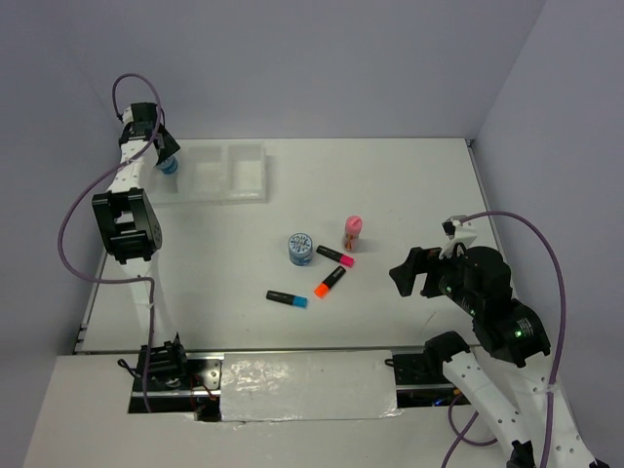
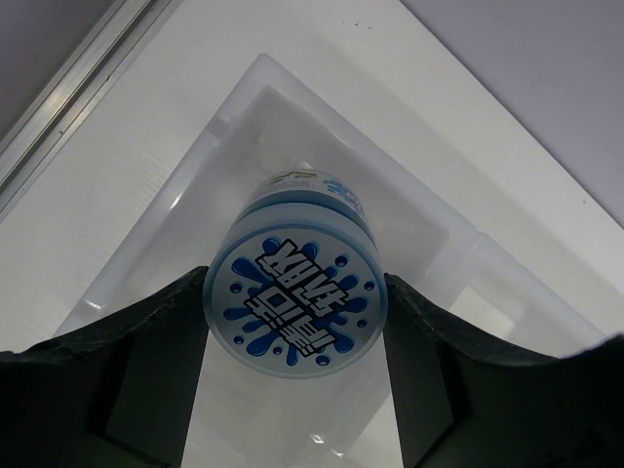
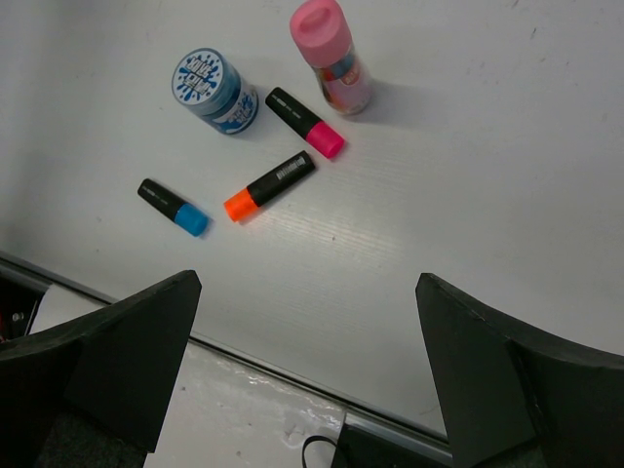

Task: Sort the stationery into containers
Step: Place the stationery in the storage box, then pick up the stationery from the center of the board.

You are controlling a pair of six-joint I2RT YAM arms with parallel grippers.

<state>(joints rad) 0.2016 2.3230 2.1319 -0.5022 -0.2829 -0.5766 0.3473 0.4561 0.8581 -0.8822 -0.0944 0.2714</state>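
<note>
White tabletop [image 1: 419, 185], pale lilac walls all round. Your left gripper [image 1: 164, 156] is way out at the far-left corner, pinched on a blue tub [image 2: 295, 302] with a pad pressed on each side of it. That tub sits over the left end compartment of the translucent tray [image 1: 249, 174]; can't tell whether it touches the bottom. Your right gripper [image 1: 400, 276] hangs over the near-right part of the table, fingers spread wide.

Mid-table cluster: second blue tub [image 1: 301, 249], pink-capped stick [image 1: 352, 232] standing upright, and the pink highlighter [image 1: 334, 256] lying between those two. The orange highlighter [image 1: 330, 282] is just beside it on the near side, and the blue highlighter [image 1: 287, 298] lies a bit apart to the left. A purple cable [image 1: 63, 229] loops off each arm.
</note>
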